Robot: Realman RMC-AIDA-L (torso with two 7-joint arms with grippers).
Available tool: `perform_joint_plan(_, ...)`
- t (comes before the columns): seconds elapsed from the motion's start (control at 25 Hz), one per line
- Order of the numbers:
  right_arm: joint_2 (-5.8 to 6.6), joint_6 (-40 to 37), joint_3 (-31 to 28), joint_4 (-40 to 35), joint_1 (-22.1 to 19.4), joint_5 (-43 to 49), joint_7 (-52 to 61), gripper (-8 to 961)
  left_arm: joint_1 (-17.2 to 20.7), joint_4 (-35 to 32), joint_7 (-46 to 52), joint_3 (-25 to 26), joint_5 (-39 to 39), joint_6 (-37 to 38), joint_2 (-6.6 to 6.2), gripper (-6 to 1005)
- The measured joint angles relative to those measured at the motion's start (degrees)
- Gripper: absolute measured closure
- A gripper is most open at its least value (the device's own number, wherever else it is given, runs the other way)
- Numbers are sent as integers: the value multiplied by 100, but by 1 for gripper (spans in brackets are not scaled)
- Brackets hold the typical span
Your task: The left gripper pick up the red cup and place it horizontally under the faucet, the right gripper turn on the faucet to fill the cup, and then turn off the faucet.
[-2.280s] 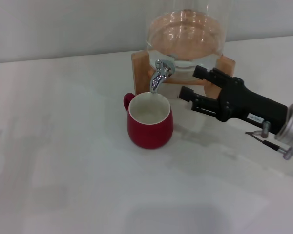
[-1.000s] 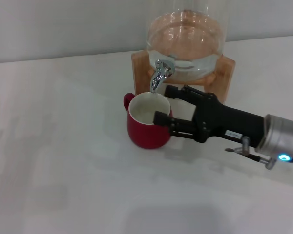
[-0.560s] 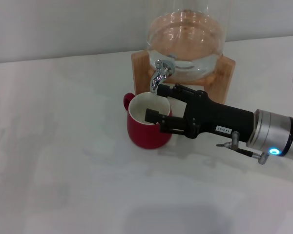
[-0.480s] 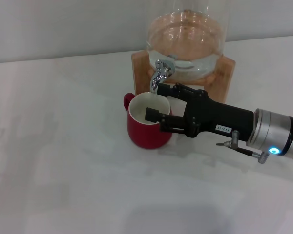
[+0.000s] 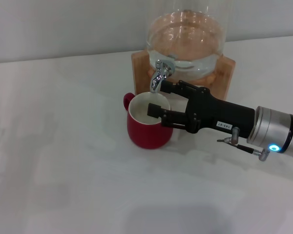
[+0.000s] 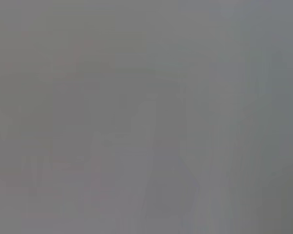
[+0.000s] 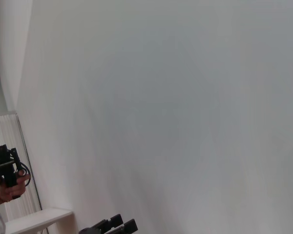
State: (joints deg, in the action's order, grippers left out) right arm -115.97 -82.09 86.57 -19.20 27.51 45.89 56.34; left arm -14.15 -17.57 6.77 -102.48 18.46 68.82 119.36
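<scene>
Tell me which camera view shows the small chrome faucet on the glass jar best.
The head view. There the small shiny chrome faucet shows whole, its spout over the squat dark red ceramic cup, with the black right pincer open just below it. The left wrist view is a grey blur; the right wrist view shows mostly white surface.

Red cup upright under the chrome faucet, handle at back-left
</scene>
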Motion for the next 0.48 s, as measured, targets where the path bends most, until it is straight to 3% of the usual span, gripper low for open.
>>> perform_joint_plan(0.48, -9, -25, 28, -14, 5, -2, 3, 81, 0, 8, 0, 0, 0, 0, 0, 118)
